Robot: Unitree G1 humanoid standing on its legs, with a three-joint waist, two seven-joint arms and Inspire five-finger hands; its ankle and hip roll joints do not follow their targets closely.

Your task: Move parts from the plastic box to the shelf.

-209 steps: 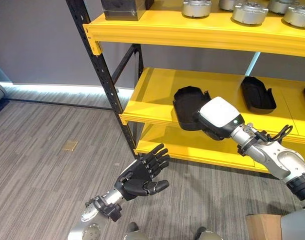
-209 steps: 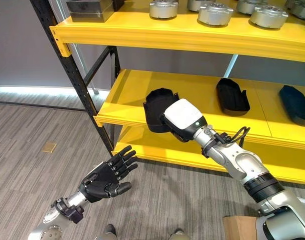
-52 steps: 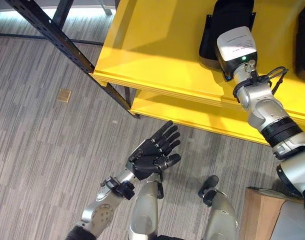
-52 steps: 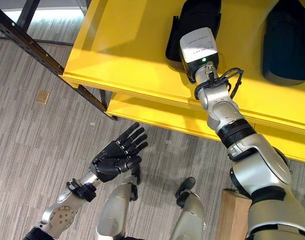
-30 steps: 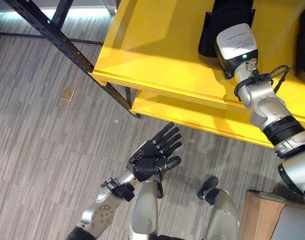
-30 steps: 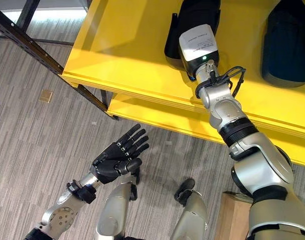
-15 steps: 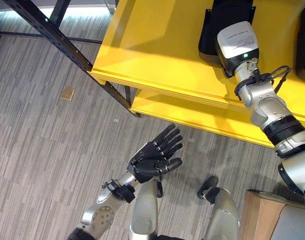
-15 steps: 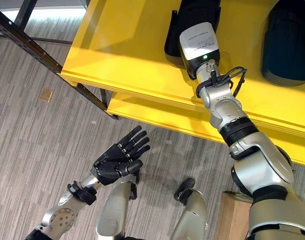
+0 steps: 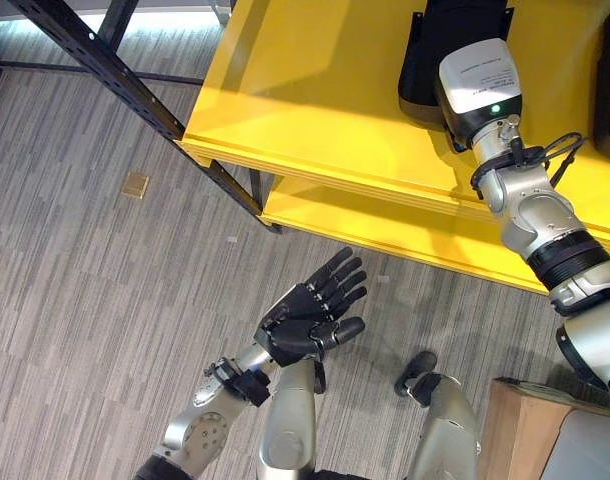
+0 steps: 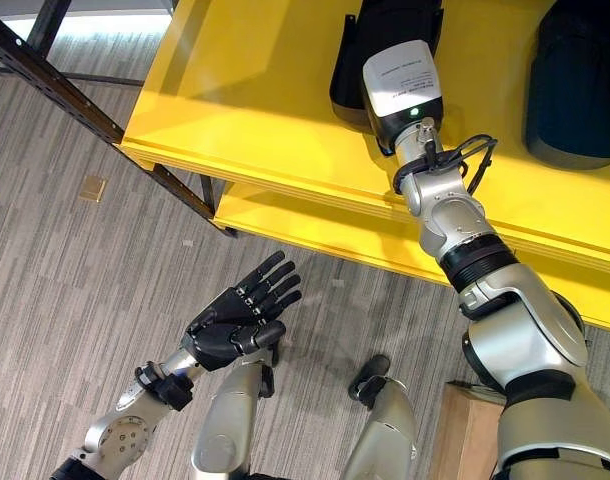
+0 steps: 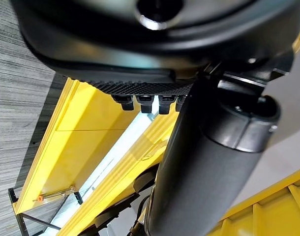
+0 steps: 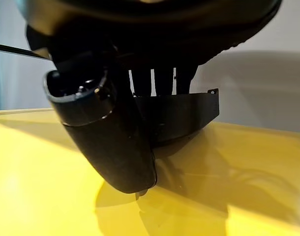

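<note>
Part (image 12: 182, 118) on shelf (image 9: 315, 100) | right hand (image 12: 110, 142) opening round it | left hand (image 9: 305, 318) spread, empty

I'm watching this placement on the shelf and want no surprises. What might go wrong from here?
1. The right hand sits against the black part on the yellow shelf; pulling back may drag the part along toward the edge.
2. A second black part lies nearby; a sideways push could knock them together.
3. The left hand hangs open above the floor, not steadying anything.
</note>
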